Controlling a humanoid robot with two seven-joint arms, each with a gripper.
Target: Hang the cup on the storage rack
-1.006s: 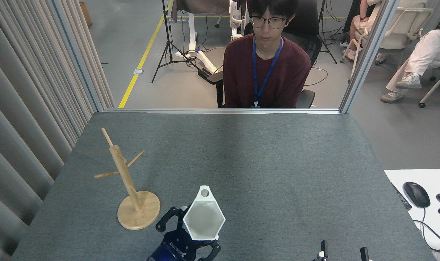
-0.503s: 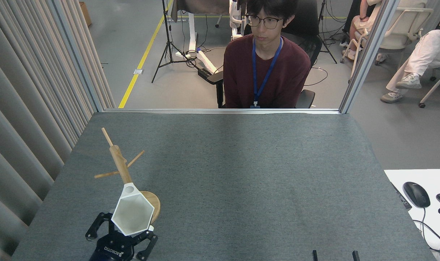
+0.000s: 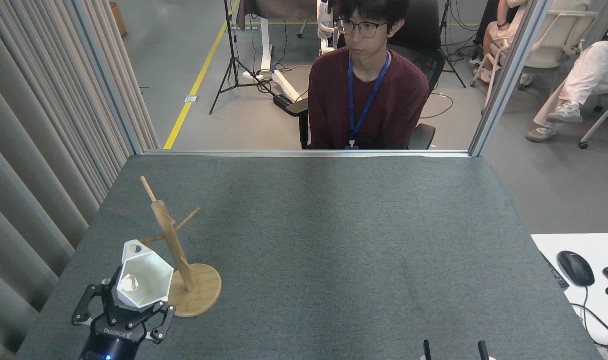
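- Grey felt-covered desk (image 3: 334, 240) fills the view, with pleated curtains (image 3: 38, 150) down the left side and a metal frame along the far edge.
- Beyond that edge a person (image 3: 368, 90) in a dark red top with a blue lanyard sits facing us; grey floor, a yellow line and a tripod behind.
- At right, a white side table carries a black mouse (image 3: 575, 268).
- The cup (image 3: 143, 279) is white and faceted, its six-sided mouth turned toward the camera, the tab handle with its round hole pointing up.
- It sits at the near left of the desk, just left of the rack (image 3: 181, 260), handle close under the left-hand peg.
- The left gripper (image 3: 126, 315) has its black fingers clamped on the cup's lower body.
- Only two dark finger tips of the right gripper (image 3: 453, 349) show at the bottom edge, standing apart.
- Since half a second ago, cup and left gripper have slid from in front of the rack's base to its left side; the rack hasn't budged.
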